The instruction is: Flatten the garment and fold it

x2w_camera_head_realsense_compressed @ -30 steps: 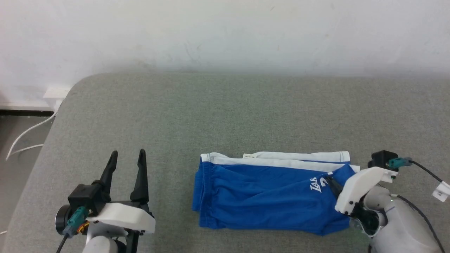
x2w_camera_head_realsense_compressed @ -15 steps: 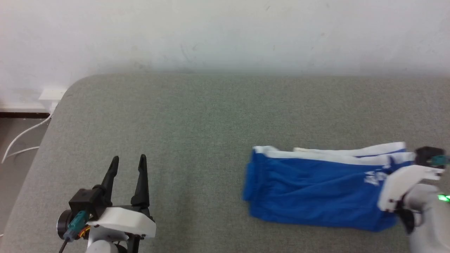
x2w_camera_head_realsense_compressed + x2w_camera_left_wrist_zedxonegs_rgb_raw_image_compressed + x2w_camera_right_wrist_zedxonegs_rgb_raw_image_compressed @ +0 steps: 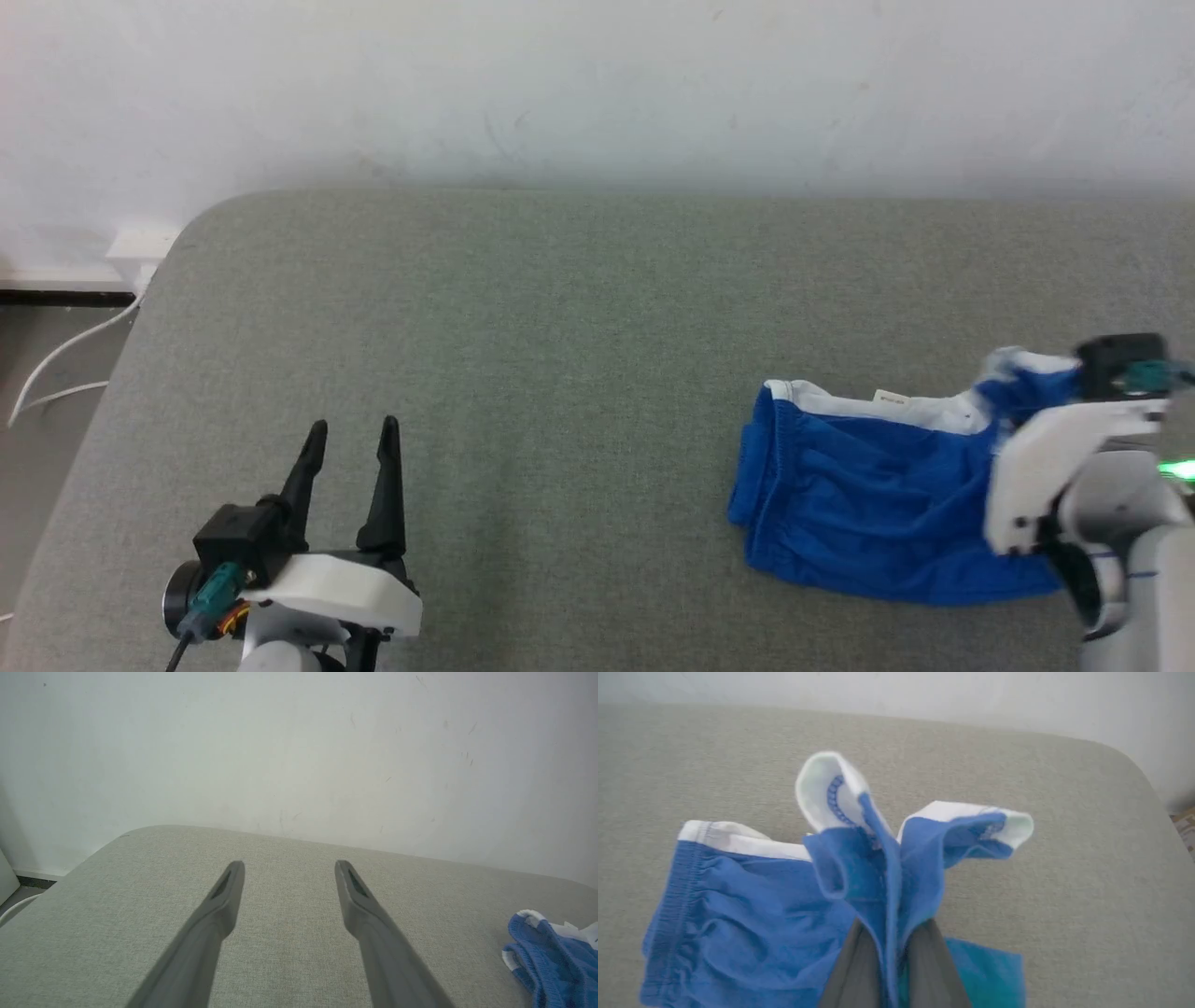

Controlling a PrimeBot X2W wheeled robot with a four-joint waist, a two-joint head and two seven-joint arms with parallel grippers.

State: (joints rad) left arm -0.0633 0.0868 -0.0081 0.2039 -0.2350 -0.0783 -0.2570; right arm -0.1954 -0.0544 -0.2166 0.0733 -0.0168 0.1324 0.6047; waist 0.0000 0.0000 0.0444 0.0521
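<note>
Shorts (image 3: 859, 504): blue, bunched at the right side of the grey surface (image 3: 560, 327), toward its near edge. Waistband (image 3: 758, 471) end rests on the surface, facing left. Small white tag (image 3: 892, 399) shows on the far edge. Hem (image 3: 826, 784) end is raised off the surface.

Right gripper (image 3: 893, 935): clenched on a pinch of blue cloth near the white hem. Two hem flaps stand up past the fingertips, one curled over, one flopped to the side. Cloth between grip and waistband is rumpled, not flat.

Left gripper (image 3: 354, 427): released, jaws apart, nothing between them. It sits over bare surface at lower left, well apart from the shorts.

Handling, by judgement:
- Fabric is thin, light and quite limp; the flaps fold under their own weight.
- Likely slick, so it probably slides on the surface rather than catching, and a shallow pinch could slip.
- No stiffness to push against, so flattening probably needs pull from two ends.
- Best holds look to be the gathered waistband, which is thicker, and the stitched hem corners.
- A mid-panel pinch would likely gather several layers.
- Not fragile.
</note>
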